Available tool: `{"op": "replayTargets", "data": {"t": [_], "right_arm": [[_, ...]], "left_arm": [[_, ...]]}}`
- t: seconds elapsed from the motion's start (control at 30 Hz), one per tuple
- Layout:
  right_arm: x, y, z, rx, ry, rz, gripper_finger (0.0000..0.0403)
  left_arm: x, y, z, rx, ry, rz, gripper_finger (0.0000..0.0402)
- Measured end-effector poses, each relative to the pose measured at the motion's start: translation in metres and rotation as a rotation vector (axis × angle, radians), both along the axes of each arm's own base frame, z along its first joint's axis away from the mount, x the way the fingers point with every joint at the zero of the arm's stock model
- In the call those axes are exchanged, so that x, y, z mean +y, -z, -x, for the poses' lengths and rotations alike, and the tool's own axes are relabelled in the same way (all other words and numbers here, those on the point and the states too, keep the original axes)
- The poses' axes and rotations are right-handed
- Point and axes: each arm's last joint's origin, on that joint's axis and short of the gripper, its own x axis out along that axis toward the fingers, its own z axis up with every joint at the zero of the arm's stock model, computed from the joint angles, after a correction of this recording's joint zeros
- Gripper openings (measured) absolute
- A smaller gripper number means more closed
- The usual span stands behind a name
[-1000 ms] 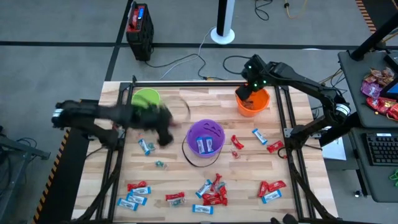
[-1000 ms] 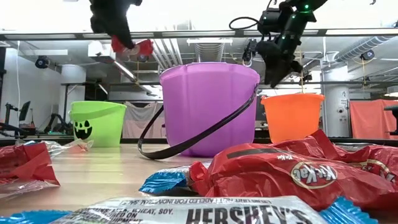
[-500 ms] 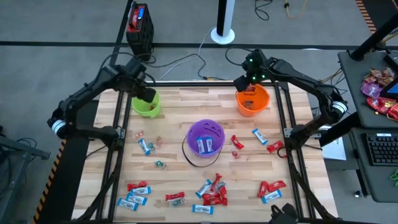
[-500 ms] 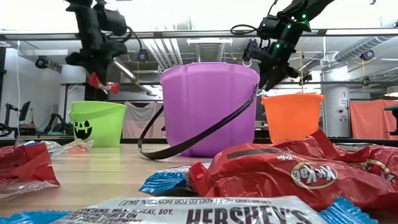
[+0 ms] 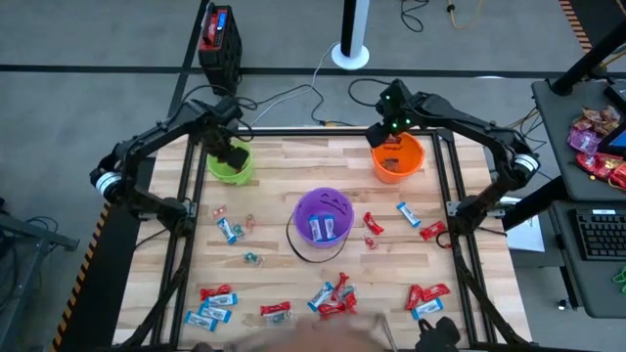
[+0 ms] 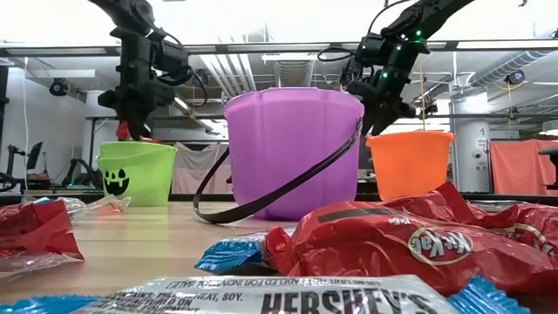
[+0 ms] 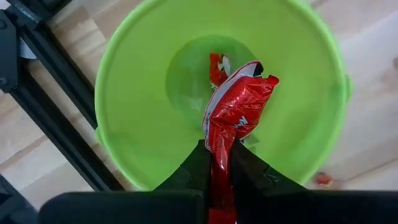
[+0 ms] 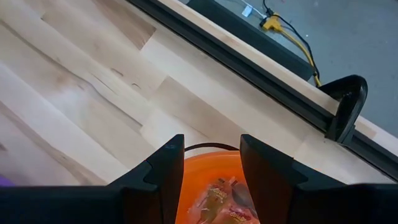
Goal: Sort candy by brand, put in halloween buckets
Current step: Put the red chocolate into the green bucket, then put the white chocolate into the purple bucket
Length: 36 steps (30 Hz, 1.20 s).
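My left gripper hangs over the lime green bucket at the table's far left, fingers pointing down, shut on a red-wrapped candy. Another red piece lies on that bucket's bottom. My right gripper is open above the far rim of the orange bucket, which holds some candy; nothing is between its fingers. The purple bucket stands mid-table with blue-wrapped candy inside. Red and blue candy lies scattered across the near half of the table. My left gripper pinches one end of the red wrapper between its two fingers, coming from above and pointing down. The rest of the candy hangs below the fingertips over the green bucket's mouth, clear of its bottom.
A black frame rail runs along the table's far edge, close behind both buckets. A black and red box stands on the floor beyond the far left corner. Pink and red bags and a keyboard lie on a desk to the right.
My left gripper has swung with the red candy from beside the purple bucket toward the table's far left, turned about, and come down over the green bucket. The candy stays pinched and hanging below it.
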Motion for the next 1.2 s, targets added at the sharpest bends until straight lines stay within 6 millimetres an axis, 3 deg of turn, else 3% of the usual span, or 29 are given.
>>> {"op": "replayTargets", "data": {"t": [0.33, 0.63, 0.8, 1.0, 1.1, 1.2], "right_arm": [[-0.002, 0.005, -0.002, 0.025, -0.038, 0.006, 0.0148], [-0.002, 0.006, -0.002, 0.026, -0.036, 0.004, 0.0148], [-0.002, 0.005, -0.002, 0.022, -0.031, 0.0, 0.0148], [0.001, -0.016, 0.0, -0.029, -0.021, 0.037, 0.0148], [0.003, -0.031, 0.002, -0.079, -0.021, 0.06, 0.0148], [0.008, -0.036, 0.001, -0.179, -0.126, -0.016, 0.0148]], "left_arm": [[0.005, 0.018, -0.004, 0.055, 0.044, 0.055, 0.0018], [0.011, 0.024, -0.004, 0.136, 0.05, 0.016, 0.0111], [0.012, 0.022, -0.005, 0.127, 0.056, 0.013, 0.0139], [0.017, -0.004, -0.013, 0.0, 0.161, 0.0, 0.0143], [0.019, -0.024, -0.02, -0.141, 0.272, 0.004, 0.0138], [0.019, -0.043, -0.026, -0.321, 0.404, 0.021, 0.0132]]}}
